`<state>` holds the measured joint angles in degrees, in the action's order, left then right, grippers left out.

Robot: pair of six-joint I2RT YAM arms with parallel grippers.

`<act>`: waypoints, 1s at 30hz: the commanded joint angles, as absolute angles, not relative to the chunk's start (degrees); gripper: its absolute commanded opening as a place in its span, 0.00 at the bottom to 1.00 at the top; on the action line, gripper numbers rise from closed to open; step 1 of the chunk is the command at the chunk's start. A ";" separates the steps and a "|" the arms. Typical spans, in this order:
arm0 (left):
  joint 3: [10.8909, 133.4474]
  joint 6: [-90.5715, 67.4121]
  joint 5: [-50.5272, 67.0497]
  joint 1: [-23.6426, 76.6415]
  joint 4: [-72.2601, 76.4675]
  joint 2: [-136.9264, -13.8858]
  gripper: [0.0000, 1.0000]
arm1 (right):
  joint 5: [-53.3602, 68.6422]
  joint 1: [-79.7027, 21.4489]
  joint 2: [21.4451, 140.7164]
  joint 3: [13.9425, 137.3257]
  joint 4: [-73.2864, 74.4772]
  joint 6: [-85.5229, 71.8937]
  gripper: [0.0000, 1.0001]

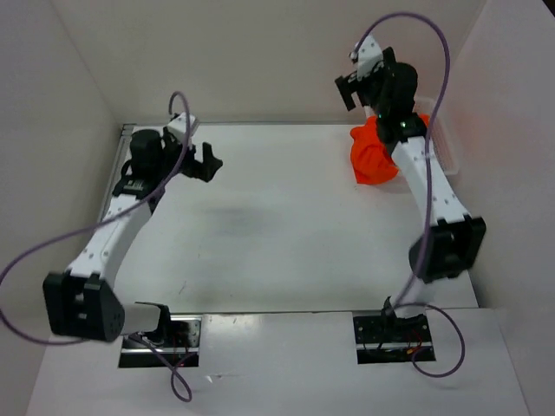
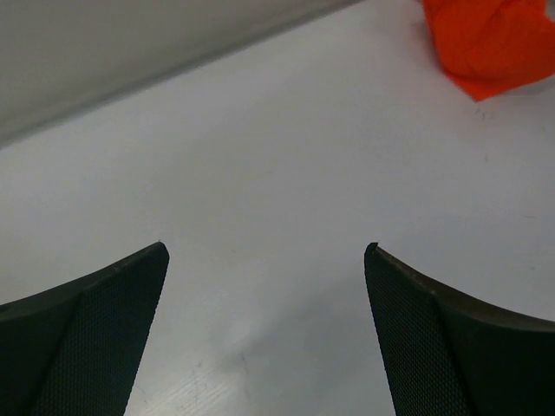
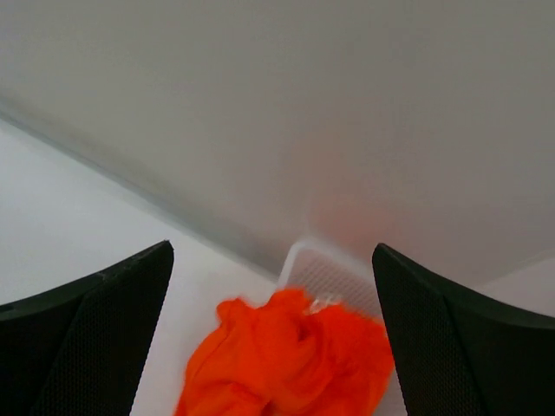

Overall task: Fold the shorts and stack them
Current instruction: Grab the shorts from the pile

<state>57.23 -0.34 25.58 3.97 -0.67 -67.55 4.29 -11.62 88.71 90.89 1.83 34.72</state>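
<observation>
The bright orange shorts (image 1: pixel 375 154) lie crumpled in a heap at the table's far right, partly over a white basket. They also show in the right wrist view (image 3: pixel 290 360) and in the top right corner of the left wrist view (image 2: pixel 490 39). My right gripper (image 1: pixel 360 80) is open and empty, raised above and behind the heap; its jaws stand wide apart in the right wrist view (image 3: pixel 273 256). My left gripper (image 1: pixel 208 160) is open and empty at the far left, above bare table (image 2: pixel 264 251).
A white mesh basket (image 3: pixel 334 277) sits against the back wall under the shorts; its rim shows at the far right (image 1: pixel 444 147). White walls close in the table at the back, left and right.
</observation>
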 commanded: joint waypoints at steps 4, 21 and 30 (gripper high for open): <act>77.93 0.00 17.04 10.63 -30.39 -93.49 1.00 | -0.97 3.40 119.50 127.20 29.52 -6.29 0.94; 83.85 0.00 27.16 13.01 -27.33 -104.06 1.00 | -19.86 11.77 140.71 135.62 26.55 -10.02 0.91; 85.52 0.00 27.69 13.01 -29.18 -106.44 1.00 | -19.78 13.89 146.95 137.29 26.54 -10.72 0.94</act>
<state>82.87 -0.23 25.56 12.75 -28.82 -105.71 -18.48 13.41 146.10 135.59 28.01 -9.63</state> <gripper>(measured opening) 1.001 0.939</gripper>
